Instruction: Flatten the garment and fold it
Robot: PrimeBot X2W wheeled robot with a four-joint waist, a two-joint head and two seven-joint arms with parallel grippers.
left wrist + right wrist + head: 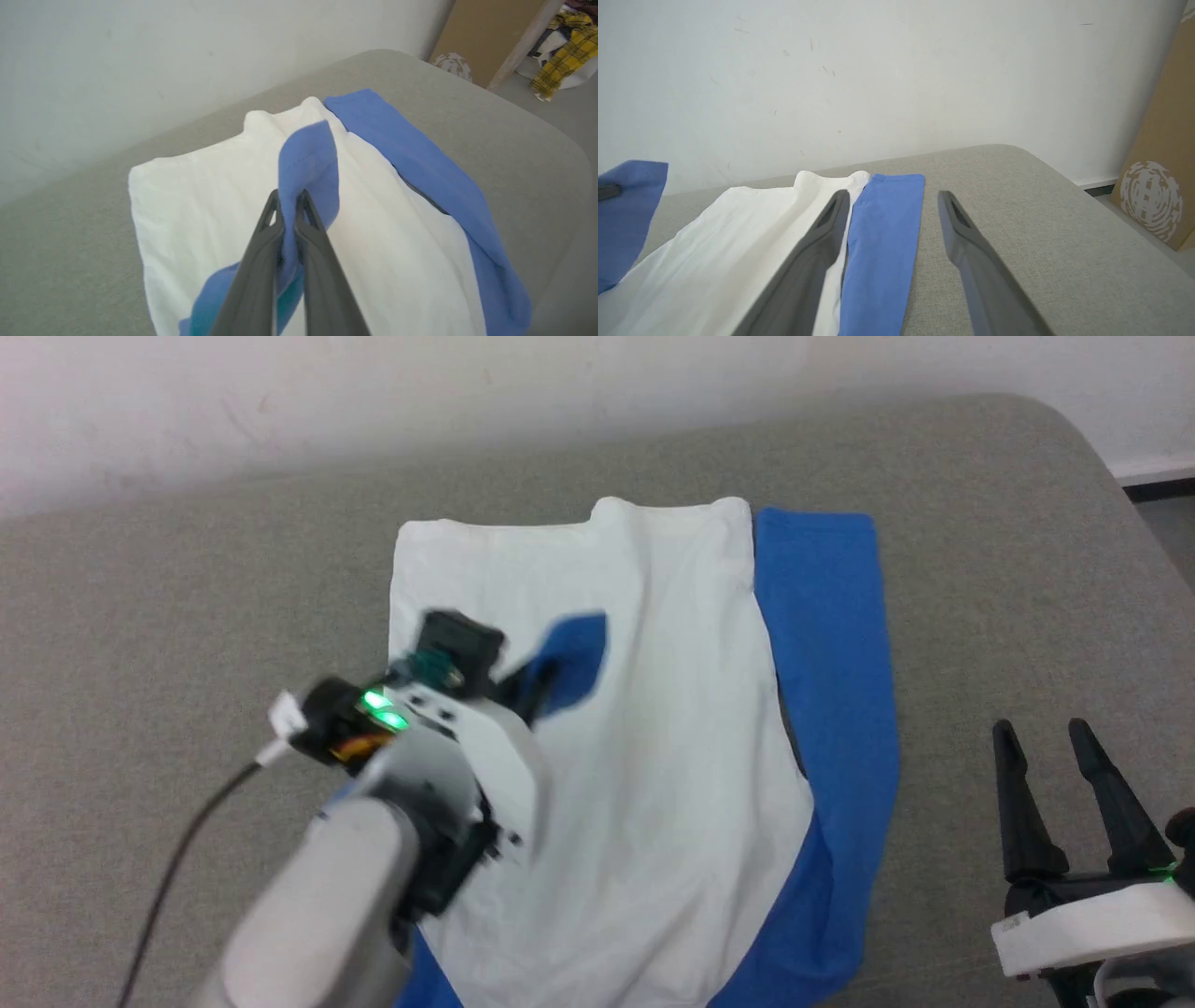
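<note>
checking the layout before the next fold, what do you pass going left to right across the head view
thin black cable → left gripper, shut on a blue flap of the soft white and royal-blue T-shirt → the shirt's blue side strip → bare grey fabric surface → right gripper, open

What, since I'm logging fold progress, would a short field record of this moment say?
surface: grey padded top
garment: white body spread flat, blue strip along its right edge
left gripper: shut on the garment's blue flap, held up over the white body
right gripper: open, holding nothing, beside the garment's right edge
fold: apparently under way, not finished
</note>
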